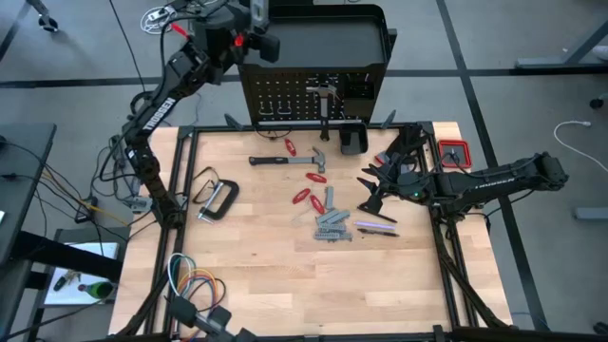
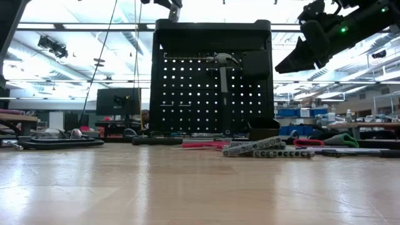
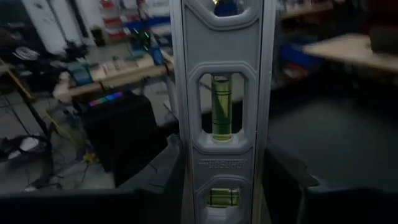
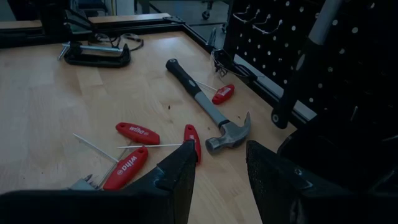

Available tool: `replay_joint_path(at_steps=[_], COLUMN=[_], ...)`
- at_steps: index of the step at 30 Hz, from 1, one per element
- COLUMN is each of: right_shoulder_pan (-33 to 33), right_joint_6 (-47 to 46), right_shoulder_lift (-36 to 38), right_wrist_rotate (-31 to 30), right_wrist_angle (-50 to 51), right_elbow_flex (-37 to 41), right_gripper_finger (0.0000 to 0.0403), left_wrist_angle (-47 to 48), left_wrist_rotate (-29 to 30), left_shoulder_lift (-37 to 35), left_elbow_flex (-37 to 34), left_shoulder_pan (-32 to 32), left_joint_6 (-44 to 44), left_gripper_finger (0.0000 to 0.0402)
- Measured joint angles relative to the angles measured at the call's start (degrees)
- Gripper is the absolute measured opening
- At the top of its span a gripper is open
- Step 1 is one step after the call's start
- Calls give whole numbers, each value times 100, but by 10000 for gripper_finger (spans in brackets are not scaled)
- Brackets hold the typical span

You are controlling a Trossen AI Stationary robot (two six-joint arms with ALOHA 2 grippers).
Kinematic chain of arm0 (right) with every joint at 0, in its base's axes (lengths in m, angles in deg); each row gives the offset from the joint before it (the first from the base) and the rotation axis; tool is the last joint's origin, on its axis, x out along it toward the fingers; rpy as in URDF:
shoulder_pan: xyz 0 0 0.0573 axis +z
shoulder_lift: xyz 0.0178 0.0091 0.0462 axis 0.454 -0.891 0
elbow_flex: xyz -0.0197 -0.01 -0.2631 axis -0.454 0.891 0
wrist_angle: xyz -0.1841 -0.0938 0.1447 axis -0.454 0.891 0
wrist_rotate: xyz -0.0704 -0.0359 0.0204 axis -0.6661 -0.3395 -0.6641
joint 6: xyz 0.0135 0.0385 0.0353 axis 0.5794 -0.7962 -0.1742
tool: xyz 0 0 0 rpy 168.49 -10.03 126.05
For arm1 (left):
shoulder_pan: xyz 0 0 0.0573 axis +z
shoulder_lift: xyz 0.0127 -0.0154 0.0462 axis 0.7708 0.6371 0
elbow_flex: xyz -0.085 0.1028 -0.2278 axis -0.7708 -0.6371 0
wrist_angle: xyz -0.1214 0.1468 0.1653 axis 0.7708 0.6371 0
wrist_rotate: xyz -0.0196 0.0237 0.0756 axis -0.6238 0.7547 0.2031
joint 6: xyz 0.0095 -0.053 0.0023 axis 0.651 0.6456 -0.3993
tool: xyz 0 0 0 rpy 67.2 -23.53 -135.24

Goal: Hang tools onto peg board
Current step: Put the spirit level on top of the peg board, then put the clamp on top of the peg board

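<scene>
In the left wrist view a silver level (image 3: 224,93) with green vials stands between the fingers of my left gripper (image 3: 221,171), which is shut on it. From above, that gripper (image 1: 251,24) is high up, beyond the table's far left edge, beside the black peg board (image 1: 313,95). One hammer (image 2: 223,75) hangs on the board by its head. My right gripper (image 4: 221,165) hovers open over the table's right side (image 1: 369,190). Below it on the tabletop lie a second hammer (image 4: 208,109), red-handled tools (image 4: 137,132), grey perforated bars (image 1: 332,226) and a C-clamp (image 1: 217,198). My left gripper pinches the level by its two long narrow edges (image 3: 188,168), one finger (image 3: 163,171) on each side, near one end. The level's broad face is turned to the wrist camera. It is lifted clear of the table.
A small black box (image 1: 353,139) stands at the board's foot and a red tray (image 1: 454,152) sits at the far right. Coiled coloured cables (image 1: 195,283) lie near the front left. Black frame rails (image 1: 180,190) border the tabletop.
</scene>
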Motion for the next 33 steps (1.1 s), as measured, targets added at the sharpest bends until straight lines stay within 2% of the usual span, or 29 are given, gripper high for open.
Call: replay_joint_path(at_steps=[9, 14, 18, 26, 33], right_shoulder_pan=[0, 0, 0, 0, -4], right_joint_6=[0, 0, 2, 2, 2], right_shoulder_lift=[0, 0, 0, 0, 0], right_wrist_rotate=[1, 0, -2, -1, -22], right_wrist_angle=[-11, -15, -15, 10, 70], right_elbow_flex=[0, 0, 0, 0, 0], right_gripper_finger=[151, 151, 151, 151, 151], left_wrist_angle=[419, 489, 598, 574, 1071], left_wrist_rotate=[-293, -298, -289, -281, -275], left_shoulder_lift=[11, 11, 11, -6, -28], left_elbow_flex=[-2, -2, -2, 20, 214], left_shoulder_pan=[-18, -26, -22, -147, -1111], left_joint_6=[114, 95, 89, -512, -2263], left_gripper_finger=[162, 262, 302, 300, 276])
